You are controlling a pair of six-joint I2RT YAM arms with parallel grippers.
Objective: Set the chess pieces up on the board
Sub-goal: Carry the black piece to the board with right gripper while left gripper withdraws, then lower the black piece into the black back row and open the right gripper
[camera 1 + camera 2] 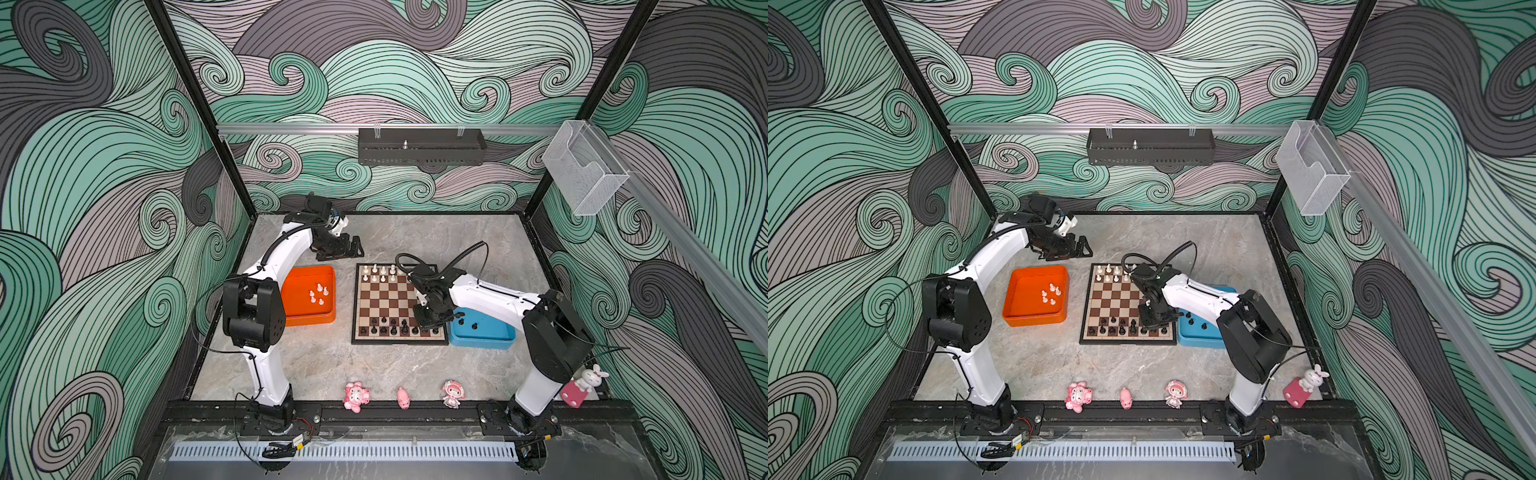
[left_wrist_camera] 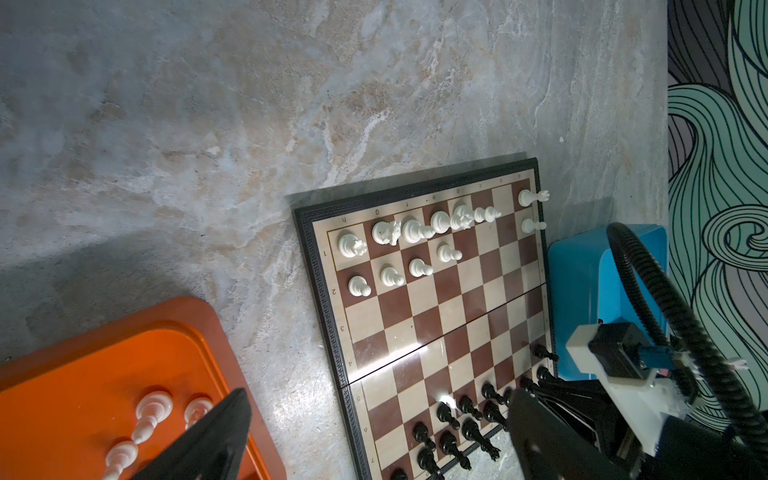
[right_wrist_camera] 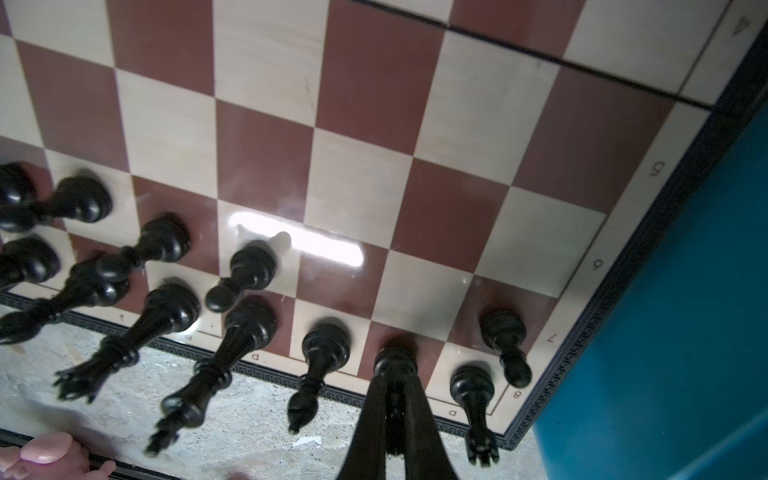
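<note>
While the left gripper (image 1: 347,248) hangs with its fingers spread wide and nothing between them, at about 10 o'clock from the board (image 1: 376,301) and just past the far edge of the orange tray (image 1: 299,320), the right gripper (image 3: 395,376) is down at the board's 5 o'clock corner, its fingers pinched tight on a black piece (image 3: 395,357). That piece stands on a brown square of the outermost row, next to the black rook (image 3: 473,386) on the corner square; its kind cannot be told. The board lies mid-table on the marble table (image 1: 332,365), with the orange tray at its 9 o'clock and the blue tray (image 1: 486,338) just beside it at 4 o'clock. White pieces (image 1: 380,272) stand in two part-filled rows along the board's 12 o'clock edge, and black pieces (image 1: 388,329) along its 6 o'clock edge. A few loose white men (image 1: 318,294) lie in the orange tray and a few loose black men (image 1: 467,324) in the blue tray.
</note>
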